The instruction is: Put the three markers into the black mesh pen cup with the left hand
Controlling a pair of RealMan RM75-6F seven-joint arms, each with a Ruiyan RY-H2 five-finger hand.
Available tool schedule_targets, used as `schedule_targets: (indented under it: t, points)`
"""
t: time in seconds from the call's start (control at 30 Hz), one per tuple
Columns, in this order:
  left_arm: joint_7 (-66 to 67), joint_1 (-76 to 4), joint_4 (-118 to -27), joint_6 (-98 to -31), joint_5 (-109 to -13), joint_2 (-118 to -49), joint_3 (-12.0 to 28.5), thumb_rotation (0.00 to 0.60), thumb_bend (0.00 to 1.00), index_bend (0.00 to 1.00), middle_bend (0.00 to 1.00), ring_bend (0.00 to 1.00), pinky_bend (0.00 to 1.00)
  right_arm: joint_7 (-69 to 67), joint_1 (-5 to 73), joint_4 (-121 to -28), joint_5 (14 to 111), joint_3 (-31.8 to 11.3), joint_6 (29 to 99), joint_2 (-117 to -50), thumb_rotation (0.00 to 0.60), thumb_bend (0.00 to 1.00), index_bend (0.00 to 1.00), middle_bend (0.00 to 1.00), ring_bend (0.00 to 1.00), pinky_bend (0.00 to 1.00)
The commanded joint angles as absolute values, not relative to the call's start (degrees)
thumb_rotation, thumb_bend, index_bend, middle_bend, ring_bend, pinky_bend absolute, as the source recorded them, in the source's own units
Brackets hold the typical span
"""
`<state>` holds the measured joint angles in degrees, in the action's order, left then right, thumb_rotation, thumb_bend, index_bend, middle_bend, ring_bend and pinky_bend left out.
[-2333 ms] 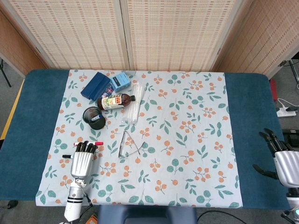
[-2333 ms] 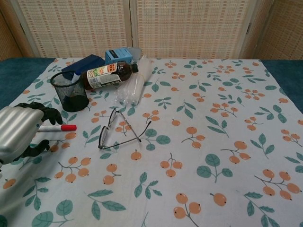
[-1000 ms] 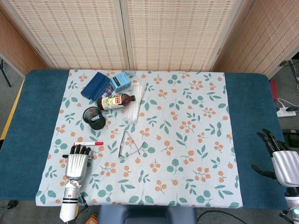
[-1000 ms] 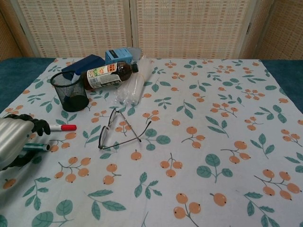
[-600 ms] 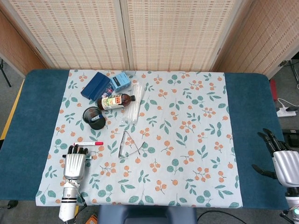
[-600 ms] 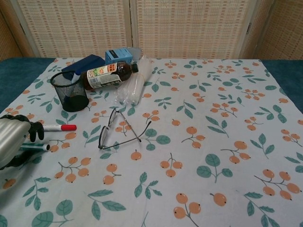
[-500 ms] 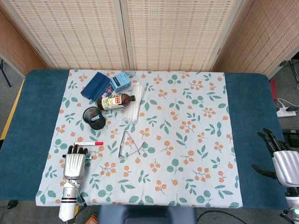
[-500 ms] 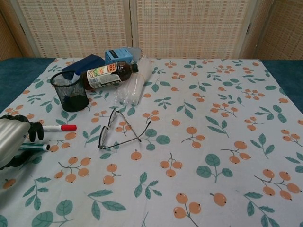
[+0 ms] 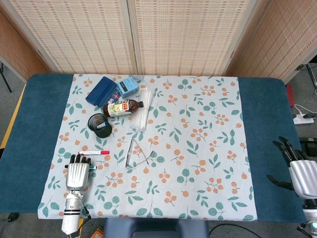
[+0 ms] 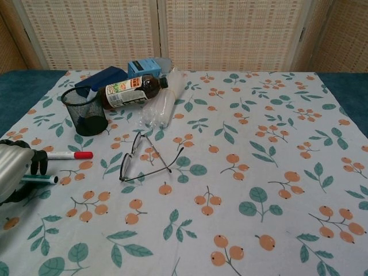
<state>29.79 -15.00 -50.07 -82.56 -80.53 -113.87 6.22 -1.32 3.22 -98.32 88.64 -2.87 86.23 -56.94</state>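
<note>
The left hand [image 10: 12,169] sits at the near left of the floral tablecloth [image 10: 241,149], its dark fingers curled around a green marker [image 10: 40,179] whose tip pokes out to the right. A red-capped marker [image 10: 69,154] lies loose on the cloth just beyond its fingertips, and the black mesh pen cup [image 10: 84,110] stands farther back with a blue-capped marker [image 9: 102,126] inside. The right hand [image 9: 299,171] hovers well apart at the table's right edge, fingers spread and holding nothing.
</note>
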Motion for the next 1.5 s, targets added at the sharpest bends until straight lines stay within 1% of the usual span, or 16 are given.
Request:
schedule_targets:
  t: [0.03, 0.17, 0.27, 0.37, 0.47, 0.57, 0.63, 0.77, 0.87, 0.93, 1.0, 1.03, 1.13, 1.27, 1.4, 1.5]
  points:
    - [29.52, -14.96, -49.73, -82.91, -80.68, -114.0, 6.2, 0.6, 0.3, 0.55, 0.54, 0.29, 0.27, -1.26, 3.2, -98.28, 88.55, -2.9, 86.24, -56.95, 0.6, 0.0, 0.16, 0.06, 0.29, 0.3]
    - [29.58, -14.67, -50.21, -84.45, -81.5, -113.59, 5.94, 0.6, 0.3, 0.58, 0.57, 0.3, 0.28, -1.35, 3.23, -98.17, 88.44, -2.94, 86.18, -56.99, 0.6, 0.0, 0.16, 0.06, 0.29, 0.3]
    - [30.23, -14.62, -53.33, -86.9, -83.32, -111.91, 5.51, 0.6, 0.3, 0.59, 0.58, 0.31, 0.28, -1.46, 3.26, -98.12, 88.37, -2.96, 86.1, -56.99, 0.6, 0.0, 0.16, 0.06, 0.29, 0.3]
    - [31.5, -14.85, -58.87, -89.34, -85.4, -108.97, 5.44, 0.6, 0.3, 0.59, 0.58, 0.31, 0.28, -1.77, 3.26, -98.04, 88.43, -2.93, 86.09, -56.94, 0.6, 0.0, 0.16, 0.06, 0.29, 0.3]
    - [32.73, -15.31, -68.08, -89.75, -85.94, -104.36, 6.41, 0.6, 0.3, 0.59, 0.58, 0.31, 0.28, -2.08, 3.17, -98.05, 88.61, -2.94, 86.38, -56.85, 0.6, 0.0, 0.16, 0.06, 0.29, 0.3]
    - [32.84, -16.58, -80.0, -87.15, -84.05, -98.0, 9.26, 0.6, 0.3, 0.59, 0.58, 0.31, 0.28, -2.35, 3.07, -98.04, 88.84, -2.89, 86.62, -56.69, 0.6, 0.0, 0.16, 0.06, 0.29, 0.3]
    - [32.48, -18.49, -86.33, -84.41, -82.72, -93.13, 12.34, 0.6, 0.3, 0.59, 0.58, 0.31, 0.28, -2.65, 3.02, -98.04, 89.04, -2.87, 86.79, -56.62, 0.6, 0.0, 0.16, 0.06, 0.29, 0.3]
    - [29.72, -22.79, -91.33, -79.84, -80.85, -85.97, 18.86, 0.6, 0.3, 0.59, 0.59, 0.29, 0.25, -2.99, 2.86, -98.11, 89.12, -2.87, 87.12, -56.45, 0.6, 0.0, 0.16, 0.06, 0.29, 0.3]
    - [22.73, -25.79, -95.08, -73.74, -75.24, -81.29, 24.33, 0.6, 0.3, 0.6, 0.59, 0.28, 0.25, -2.95, 2.74, -98.19, 89.24, -2.89, 87.42, -56.36, 0.6, 0.0, 0.16, 0.06, 0.3, 0.3]
    - [16.95, -27.39, -97.35, -68.48, -69.45, -78.37, 27.68, 0.6, 0.3, 0.6, 0.59, 0.28, 0.25, -2.8, 2.67, -98.17, 89.25, -2.89, 87.53, -56.34, 0.6, 0.0, 0.16, 0.06, 0.29, 0.3]
    - [11.75, -28.89, -98.45, -63.07, -63.69, -75.86, 30.28, 0.6, 0.3, 0.6, 0.59, 0.28, 0.26, -2.63, 2.66, -98.23, 89.09, -2.95, 87.51, -56.38, 0.6, 0.0, 0.16, 0.06, 0.29, 0.3]
    - [10.41, -29.5, -98.26, -61.46, -61.59, -75.25, 31.04, 0.6, 0.3, 0.6, 0.59, 0.28, 0.26, -2.66, 2.67, -98.27, 88.99, -2.97, 87.46, -56.39, 0.6, 0.0, 0.16, 0.06, 0.3, 0.3]
    - [4.88, -30.91, -96.62, -57.63, -57.12, -74.89, 32.22, 0.6, 0.3, 0.6, 0.59, 0.28, 0.26, -2.41, 2.66, -98.26, 88.71, -3.03, 87.33, -56.36, 0.6, 0.0, 0.16, 0.06, 0.29, 0.3]
    - [-2.4, -32.2, -92.36, -54.02, -54.37, -76.23, 32.22, 0.6, 0.3, 0.6, 0.59, 0.28, 0.26, -2.42, 2.72, -98.15, 88.36, -3.07, 87.03, -56.46, 0.6, 0.0, 0.16, 0.06, 0.29, 0.3]
    - [-5.28, -34.44, -86.18, -52.99, -53.87, -78.74, 31.46, 0.6, 0.3, 0.6, 0.6, 0.28, 0.26, -2.46, 2.79, -98.09, 88.48, -3.07, 86.96, -56.52, 0.6, 0.0, 0.16, 0.06, 0.29, 0.3]
    - [-7.38, -35.31, -83.75, -52.03, -53.55, -79.84, 30.76, 0.6, 0.3, 0.6, 0.6, 0.28, 0.26, -2.37, 2.71, -98.03, 88.01, -3.24, 87.01, -56.55, 0.6, 0.0, 0.16, 0.06, 0.29, 0.3]
